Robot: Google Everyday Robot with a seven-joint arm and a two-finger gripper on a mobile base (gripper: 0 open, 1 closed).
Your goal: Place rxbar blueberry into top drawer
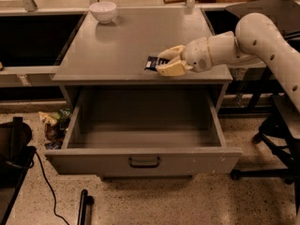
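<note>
The rxbar blueberry (151,63), a small dark navy bar with pale lettering, is held between the fingers of my gripper (165,63), sticking out to the left. The gripper is shut on it and hovers just behind the front edge of the grey cabinet top (122,41), not yet over the open top drawer (140,137). The drawer is pulled out fully; its inside shows nothing in it. Its flat front panel carries a small dark curved handle (144,162). My white arm (248,36) reaches in from the right.
A white bowl (103,11) stands at the back left of the cabinet top. A black chair base (276,139) is at the right. Crumpled wrappers (54,123) lie on the floor at the left, beside a dark object with a cable (14,149).
</note>
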